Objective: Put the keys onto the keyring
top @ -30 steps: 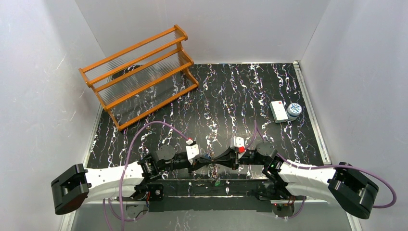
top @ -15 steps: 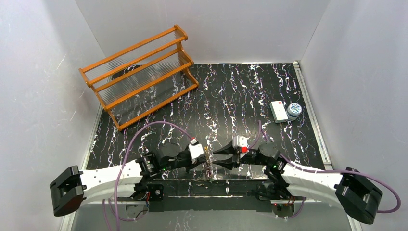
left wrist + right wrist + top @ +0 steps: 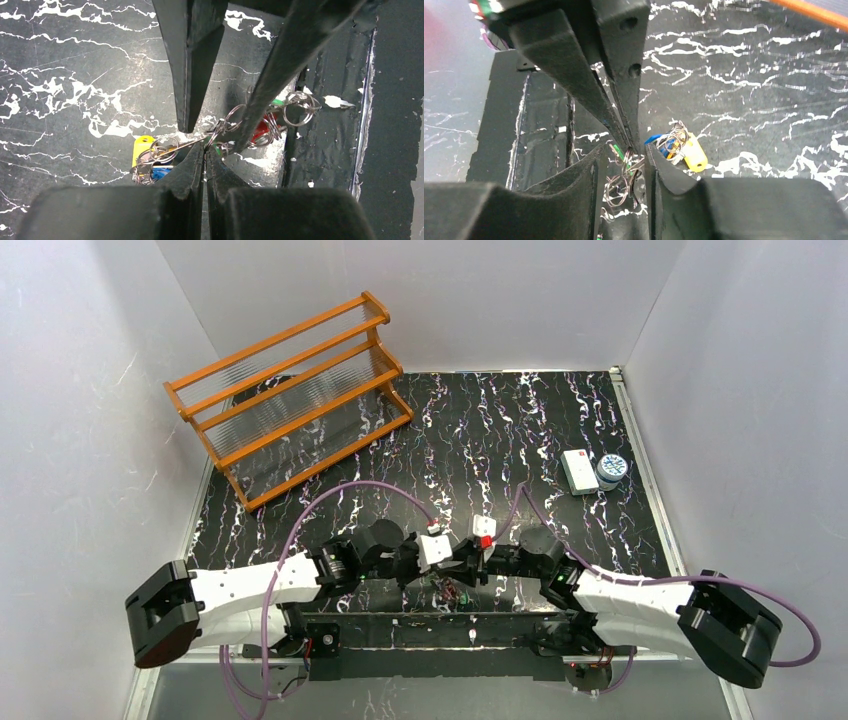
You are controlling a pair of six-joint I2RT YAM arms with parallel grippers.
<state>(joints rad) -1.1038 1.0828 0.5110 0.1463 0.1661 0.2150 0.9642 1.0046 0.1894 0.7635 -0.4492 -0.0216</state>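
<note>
Keys (image 3: 141, 148) hang tangled above the surface's (image 3: 60, 75) near edge, the keyring (image 3: 186, 144) pinched in the clenched left tool (image 3: 205, 150); the released right tool (image 3: 624, 155) straddles them. A tug could snag the rings (image 3: 300, 107) or slip the keyring free.

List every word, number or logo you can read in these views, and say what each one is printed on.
No text can be read in any view.
Round tin: blue marking on the lid, too small to read.
White box: too small to tell whether it bears print.
Yellow key tag: no writing on the part that shows.
</note>
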